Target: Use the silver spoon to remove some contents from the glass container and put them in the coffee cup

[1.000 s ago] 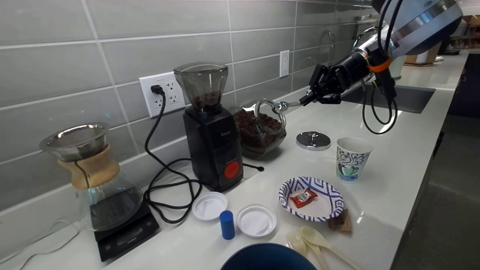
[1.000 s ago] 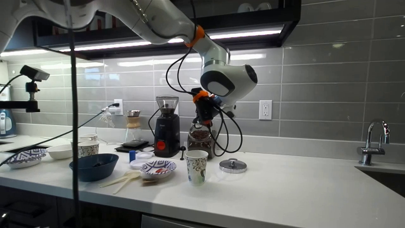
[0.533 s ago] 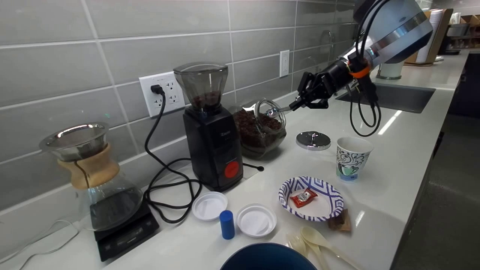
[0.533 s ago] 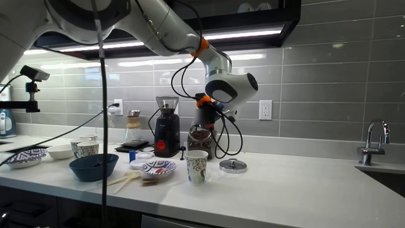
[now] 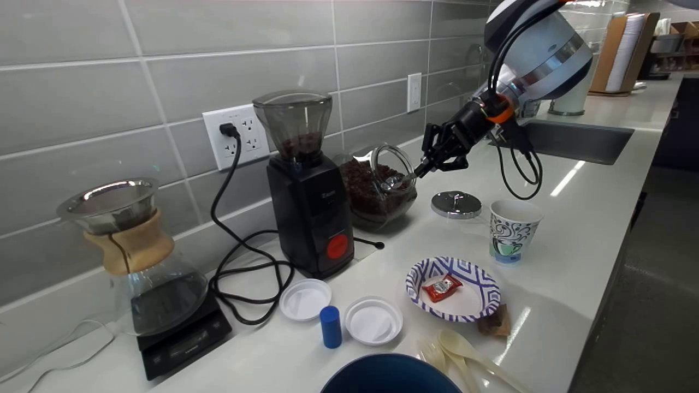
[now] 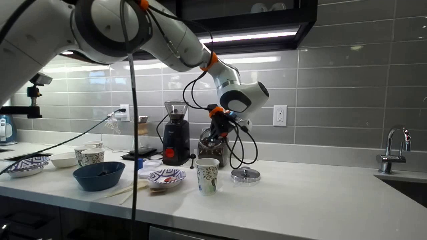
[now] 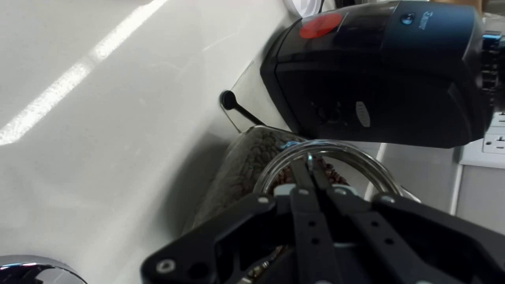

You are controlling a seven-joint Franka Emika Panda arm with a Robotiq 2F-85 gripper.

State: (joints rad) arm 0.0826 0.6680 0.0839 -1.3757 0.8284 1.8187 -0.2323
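Silver spoon [image 5: 394,182] pinched in end effector [image 5: 419,173], jutting to mouth of glass container [image 5: 365,197].

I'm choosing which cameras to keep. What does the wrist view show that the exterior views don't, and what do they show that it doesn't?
Only the wrist view: a pale oval mark on the side of the grinder.

Only the exterior views, in both: the coffee cup, the plate with the red packet, and the blue bowl.

Shared: the grinder, jar, lid (cut off in the wrist view) and gripper. The spoon shows at the jar's mouth in an exterior view, and as a sliver in the gripper in the wrist view.
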